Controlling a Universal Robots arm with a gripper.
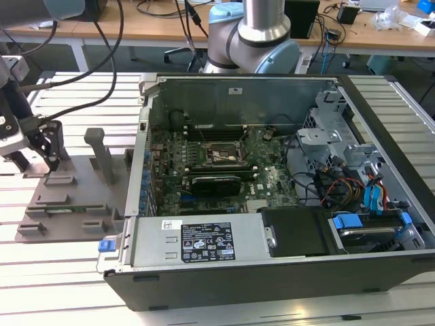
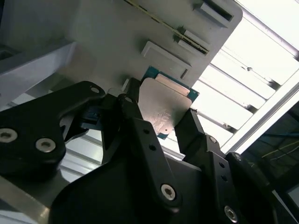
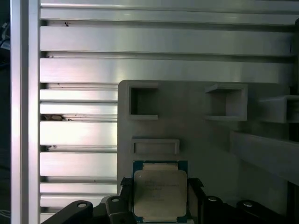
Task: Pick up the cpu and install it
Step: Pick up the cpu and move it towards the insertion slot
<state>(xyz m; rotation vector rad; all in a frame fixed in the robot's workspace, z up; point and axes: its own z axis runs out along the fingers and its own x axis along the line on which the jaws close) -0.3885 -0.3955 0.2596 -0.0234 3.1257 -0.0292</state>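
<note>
Slatted aluminium surface (image 1: 68, 278), carrying a grey plastic tray (image 1: 75, 204) and an open computer case (image 1: 272, 272). In the exterior view the tray lies at nine o'clock from the case, and the arm's base (image 1: 262, 37) stands at twelve o'clock from it, in front of wooden desks.

Inside the case the motherboard (image 1: 204, 180) lies flat, with the black socket frame (image 1: 221, 157) near its middle.

The black fingers (image 1: 51, 153) hang over the corner of the tray at about ten o'clock from its centre, well apart from the case.

In both wrist views the fingers (image 2: 140, 126) (image 3: 196, 186) are drawn in on the cpu (image 2: 166, 105) (image 3: 160, 191), one pressed to each of two opposite edges. The silvery metal top faces the first wrist camera, with a green rim showing round it.

The cpu sits over the tray (image 2: 117, 28) (image 3: 196, 140), just beside a low raised block (image 3: 155, 146). It hangs clear of the tray. Beyond the tray's edge the slats of the surface (image 3: 140, 65) run crosswise.
</note>
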